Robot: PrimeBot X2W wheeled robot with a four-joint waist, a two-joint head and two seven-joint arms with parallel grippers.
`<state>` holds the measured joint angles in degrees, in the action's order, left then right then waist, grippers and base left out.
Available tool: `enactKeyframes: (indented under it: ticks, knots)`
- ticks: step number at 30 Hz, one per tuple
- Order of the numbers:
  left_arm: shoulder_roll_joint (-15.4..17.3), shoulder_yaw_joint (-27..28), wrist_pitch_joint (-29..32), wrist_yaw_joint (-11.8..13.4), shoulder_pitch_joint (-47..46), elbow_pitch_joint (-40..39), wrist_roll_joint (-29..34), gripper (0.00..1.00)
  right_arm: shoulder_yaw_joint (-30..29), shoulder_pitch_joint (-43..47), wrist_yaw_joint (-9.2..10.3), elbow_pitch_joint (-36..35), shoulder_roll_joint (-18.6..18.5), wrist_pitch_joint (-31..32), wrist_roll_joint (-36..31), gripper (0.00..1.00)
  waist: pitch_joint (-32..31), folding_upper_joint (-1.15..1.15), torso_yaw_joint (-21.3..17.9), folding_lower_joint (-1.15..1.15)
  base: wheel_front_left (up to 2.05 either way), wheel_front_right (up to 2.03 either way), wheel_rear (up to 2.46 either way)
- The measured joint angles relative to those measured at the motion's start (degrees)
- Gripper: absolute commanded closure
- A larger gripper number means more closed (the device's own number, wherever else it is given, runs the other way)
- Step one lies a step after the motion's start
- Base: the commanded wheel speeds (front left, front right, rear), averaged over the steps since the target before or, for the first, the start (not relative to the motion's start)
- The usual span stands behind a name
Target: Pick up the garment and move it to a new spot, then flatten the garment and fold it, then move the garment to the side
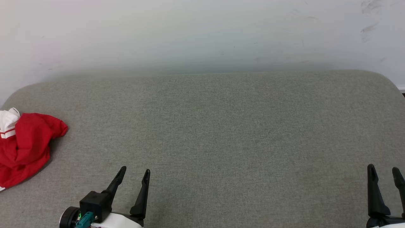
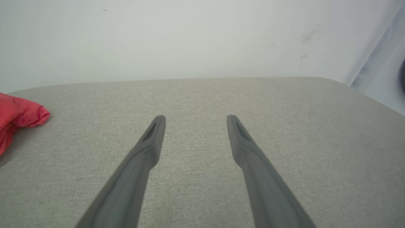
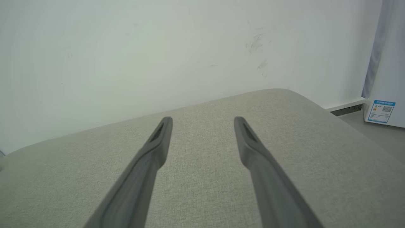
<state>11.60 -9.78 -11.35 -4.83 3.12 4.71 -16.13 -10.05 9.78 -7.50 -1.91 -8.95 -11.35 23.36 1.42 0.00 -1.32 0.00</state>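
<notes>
1. Left gripper (image 1: 135, 170): lower left of the head view. Two long dark fingers spread wide, pointing up the frame over bare upholstery. A black block and a teal connector sit at its base. In the left wrist view the fingers rise from the bottom edge, parted wide, with grey cloth between them.

2. Right gripper (image 1: 383, 167): lower right corner of the head view, partly cut by the frame edge. The fingers are set wide apart, and the right wrist view shows the same wide spread above the cloth.

3. Padded surface (image 1: 221, 126): grey-green woven upholstery with rounded far corners, spanning the middle of each view.

4. Garment (image 1: 27, 148): at the left edge of the head view, mid-height, on the padded surface, well apart from both grippers.
   - Condition: a crumpled heap, cut by the frame edge.
   - Colour: bright red body with soft folds. A white sleeve portion with thin red stripes sits at the heap's upper left.
   - Print: cannot tell.
   - In the left wrist view a red fold shows at the left edge.

5. Wall (image 1: 190, 31): pale, with grey scuffs at the upper right, behind the surface.

6. White unit (image 3: 390, 63): right edge of the right wrist view, bearing a blue-and-white label (image 3: 383, 110).
</notes>
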Motion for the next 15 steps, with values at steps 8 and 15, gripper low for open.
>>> enactKeyframes:
  ticks: [8,15]
  knots:
    - [0.2,-0.4,-1.0,0.0,0.3,-0.8,3.9,0.0,-0.6,0.9,0.0,-1.2,-0.1,-0.9,-3.6,0.0,0.1,0.0,-0.2,0.0,0.0,0.0,0.0]
    - [0.0,0.8,-1.8,-0.2,1.0,-1.3,6.2,0.0,-0.6,2.0,0.0,-1.9,-0.2,-1.7,-6.4,0.0,0.2,0.0,-0.3,0.0,0.0,0.0,0.0]
